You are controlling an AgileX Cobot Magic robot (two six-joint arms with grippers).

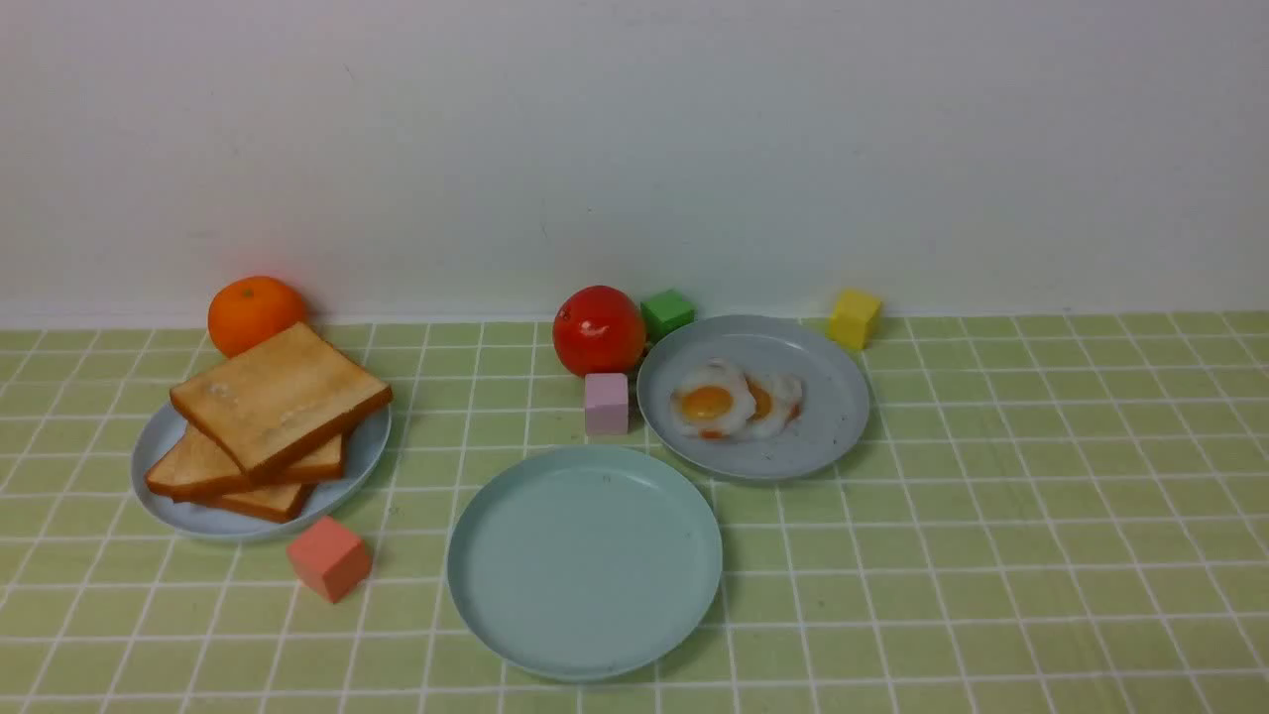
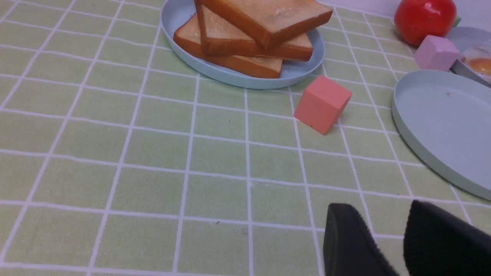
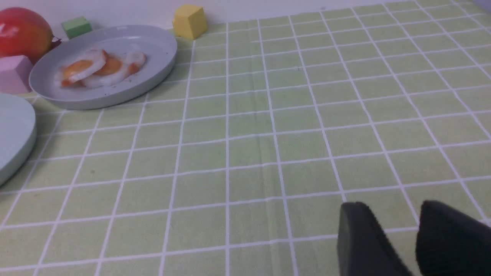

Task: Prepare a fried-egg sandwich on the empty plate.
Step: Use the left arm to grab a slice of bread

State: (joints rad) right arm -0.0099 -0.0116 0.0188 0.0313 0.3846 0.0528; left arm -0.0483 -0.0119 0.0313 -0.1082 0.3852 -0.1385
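Left: three square golden-brown toast slices (image 1: 281, 397), matte with darker crusts, stacked askew on a round bluish-grey plastic plate (image 1: 362, 461). Centre front: smooth round pale teal-green plastic plate (image 1: 585, 560), bare; right behind it, two glossy white fried eggs (image 1: 736, 402) on a grey plate (image 1: 833, 407). Black ribbed left gripper (image 2: 387, 230) and right gripper (image 3: 399, 226): fingers slightly apart, pinching nothing.

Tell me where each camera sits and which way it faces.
Front view: between the arms, facing forward over the green checked tablecloth to the white wall; no arm shows.
Left wrist view: low on the left arm, facing the stacked golden-brown toast slices; left arm's black fingers show.
Right wrist view: low on the right arm, facing the white fried eggs on their bluish-grey plate; right arm's black fingers show.
Shared: both wrist views catch the round pale teal plastic plate and pink cube.
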